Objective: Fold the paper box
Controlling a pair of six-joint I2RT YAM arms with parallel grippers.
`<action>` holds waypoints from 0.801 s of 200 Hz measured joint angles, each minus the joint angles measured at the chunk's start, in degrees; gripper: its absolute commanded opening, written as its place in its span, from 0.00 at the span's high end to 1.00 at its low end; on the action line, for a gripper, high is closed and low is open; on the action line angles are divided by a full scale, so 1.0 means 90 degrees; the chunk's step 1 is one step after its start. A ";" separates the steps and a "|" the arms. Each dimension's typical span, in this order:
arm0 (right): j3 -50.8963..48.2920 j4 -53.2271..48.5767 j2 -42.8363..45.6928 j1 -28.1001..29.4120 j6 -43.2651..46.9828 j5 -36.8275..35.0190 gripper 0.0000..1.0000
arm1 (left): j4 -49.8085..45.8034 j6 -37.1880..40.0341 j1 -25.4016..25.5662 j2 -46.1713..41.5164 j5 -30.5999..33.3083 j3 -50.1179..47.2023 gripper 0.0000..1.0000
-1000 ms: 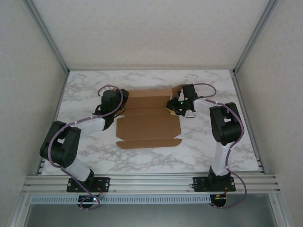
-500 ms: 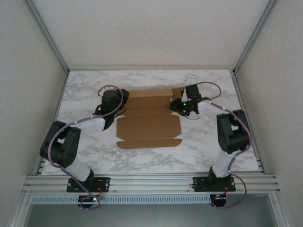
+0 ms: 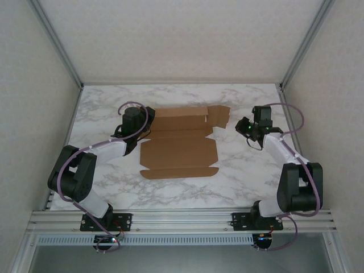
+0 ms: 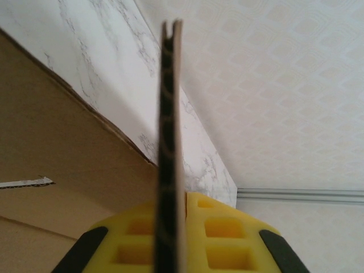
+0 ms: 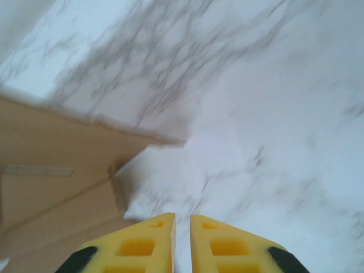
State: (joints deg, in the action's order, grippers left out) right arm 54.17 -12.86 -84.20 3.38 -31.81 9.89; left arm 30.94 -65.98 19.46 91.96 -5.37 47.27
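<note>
The left jaws are clamped shut on one upright side flap [image 4: 168, 125] of the paper box [image 3: 179, 151], the cardboard seen edge-on and pinched between the two yellow fingers [image 4: 222, 239]. The right jaws are drawn almost together, only a thin slit left between their yellow fingers [image 5: 142, 244], and they hold nothing; they hang over bare marble just off the box's right rear corner [image 5: 114, 170], apart from it. There is one cardboard piece, two arms and two sets of jaws. The box lies opened out in the middle of the surface [image 3: 239, 176], its broad brown front panel flat and the rear one raised. A narrow front flap [image 3: 179, 172] runs along its near edge, and a small wing [image 3: 219, 115] sticks out at the far right corner. The left arm [image 3: 85, 170] reaches in from the near left and meets the box at its left edge. The right arm [image 3: 296, 182] stands to the right, its wrist well clear of the cardboard. Open marble lies between the box's near edge and the arm bases, in a wide band on the right side, and in a strip behind the box up to the back wall [image 3: 182, 40]. Side walls and metal posts [image 3: 57, 42] close in the surface on the left and right.
</note>
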 measured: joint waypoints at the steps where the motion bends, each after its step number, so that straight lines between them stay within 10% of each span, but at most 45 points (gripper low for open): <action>1: 0.0032 -0.0015 -0.0032 -0.0007 0.0002 -0.0005 0.85 | -0.0002 0.0000 0.0000 0.0000 0.0000 0.0000 1.00; 64: 0.2555 -0.0539 -0.2501 -0.0131 0.1013 0.0406 0.76 | -0.0027 0.0000 0.0000 0.0000 -0.0002 0.0012 1.00; 160: 0.2650 -0.0712 -0.3155 0.0406 0.2093 0.1593 0.68 | -0.0017 0.0000 0.0000 0.0010 -0.0022 0.0017 1.00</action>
State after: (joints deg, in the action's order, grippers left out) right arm 78.02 -19.27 -112.60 7.03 -12.97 24.23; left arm 30.79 -65.98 19.46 92.05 -5.56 47.42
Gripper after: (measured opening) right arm 0.323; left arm 0.073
